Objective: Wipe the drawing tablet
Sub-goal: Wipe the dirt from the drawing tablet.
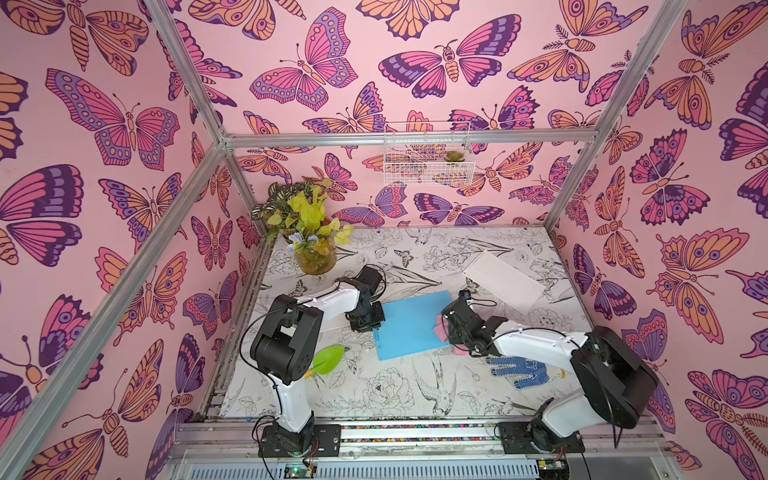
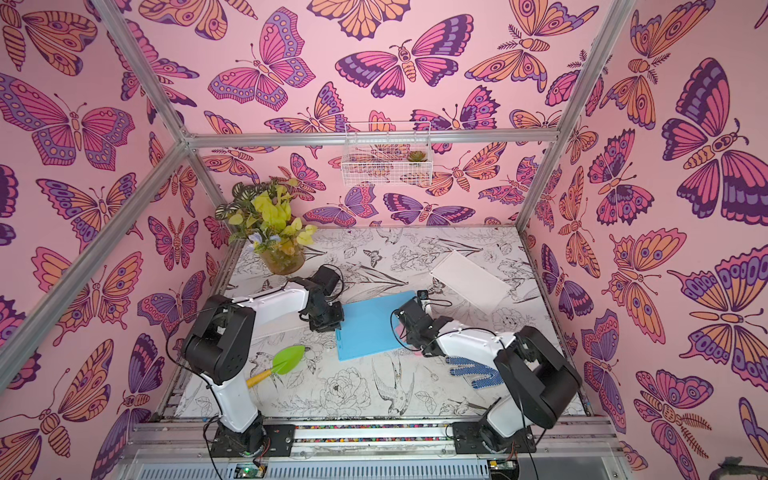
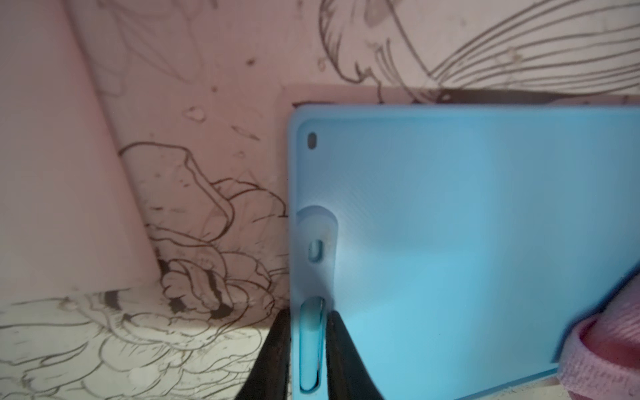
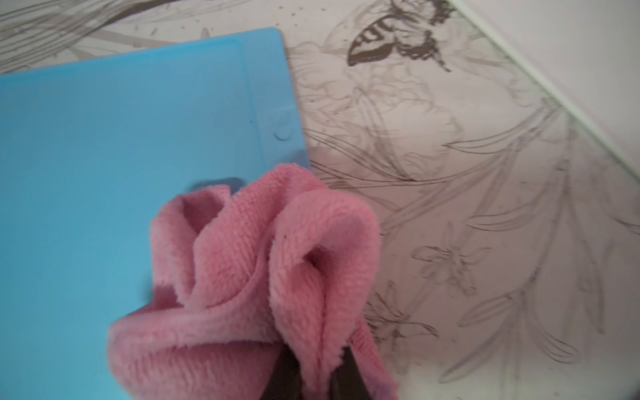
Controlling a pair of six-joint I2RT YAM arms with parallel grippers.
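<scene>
The blue drawing tablet lies flat in the middle of the table in both top views. My left gripper is part open over the tablet's left edge, one finger outside the rim and one on its face, either side of the stylus slot. My right gripper is shut on a bunched pink cloth. The cloth rests on the right edge of the tablet, near its front corner, and hides most of the right fingers.
A potted plant stands at the back left. A white board lies behind the right arm. A green trowel is by the left arm and a blue dotted glove under the right arm. A wire basket hangs on the back wall.
</scene>
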